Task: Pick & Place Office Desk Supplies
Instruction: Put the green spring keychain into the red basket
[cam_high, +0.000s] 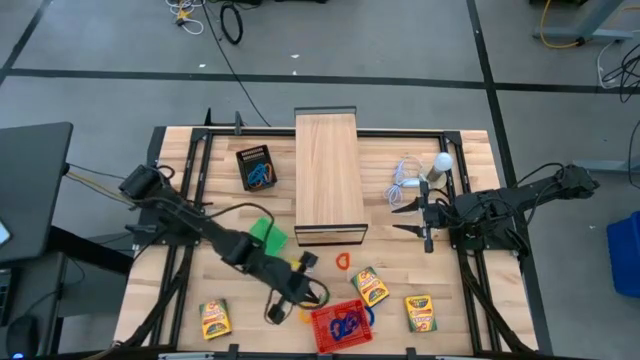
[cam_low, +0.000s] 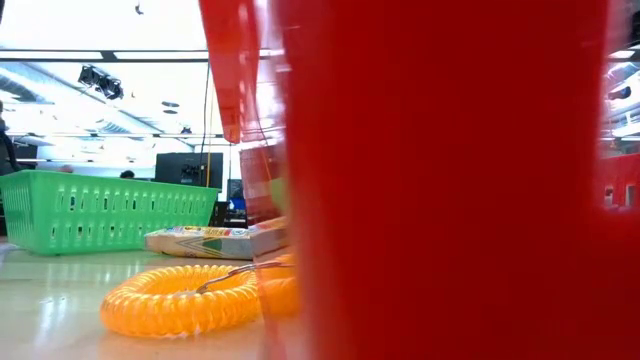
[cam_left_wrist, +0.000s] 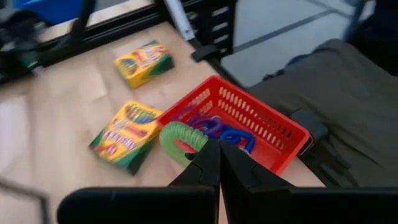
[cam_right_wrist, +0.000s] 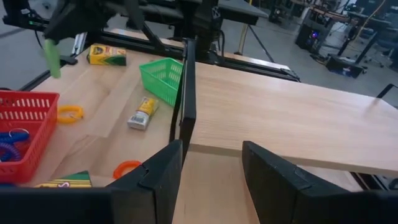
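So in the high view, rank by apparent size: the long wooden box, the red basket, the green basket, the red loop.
1. Long wooden box
2. Red basket
3. Green basket, partly hidden by the left arm, so unsure
4. Red loop

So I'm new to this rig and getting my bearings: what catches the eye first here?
The left gripper, fingers shut on a green coiled loop, hangs beside the red basket at the table's front edge. The long wooden box fills the middle, with the right gripper open beside it.

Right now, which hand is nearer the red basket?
Left. The left hand, shut on a green coil loop, is beside the red basket; the right hand waits by the wooden box.
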